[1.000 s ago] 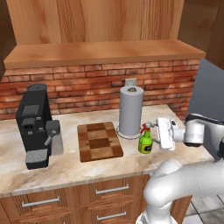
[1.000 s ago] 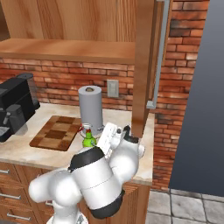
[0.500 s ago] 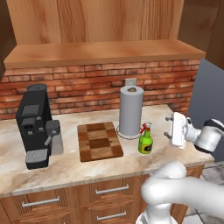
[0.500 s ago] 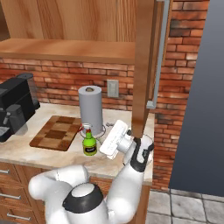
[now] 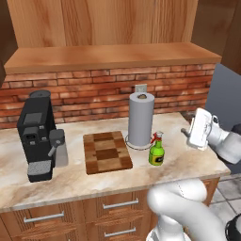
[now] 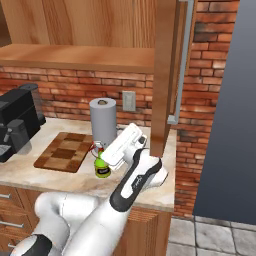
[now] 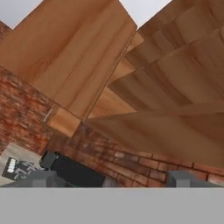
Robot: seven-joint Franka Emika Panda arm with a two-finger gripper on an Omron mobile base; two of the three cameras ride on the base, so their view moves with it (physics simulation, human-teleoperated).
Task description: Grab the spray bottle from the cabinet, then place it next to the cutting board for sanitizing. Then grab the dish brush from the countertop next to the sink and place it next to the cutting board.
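Observation:
The lime-green spray bottle [image 5: 156, 151] [image 6: 102, 167] stands upright on the countertop [image 5: 70, 181], just right of the checkered cutting board [image 5: 107, 151] [image 6: 64, 151]. My gripper [image 5: 196, 129] [image 6: 121, 145] [image 7: 111, 181] hangs open and empty above the counter's right end, well clear of the bottle. In the hand view its fingertips [image 7: 43, 178] stand wide apart, facing the brick wall and the wooden underside of the cabinet [image 7: 144, 87] [image 5: 108, 23]. The dish brush and the sink are out of view.
A paper towel roll [image 5: 141, 118] stands right behind the bottle. A black coffee machine [image 5: 40, 134] [image 7: 70, 169] sits at the counter's left. The open cabinet door [image 6: 165, 75] hangs close to my hand on the right. A dark fridge side [image 6: 225, 110] bounds the counter's right end.
My gripper has drawn back to the right and up from the spray bottle, which stays standing beside the cutting board.

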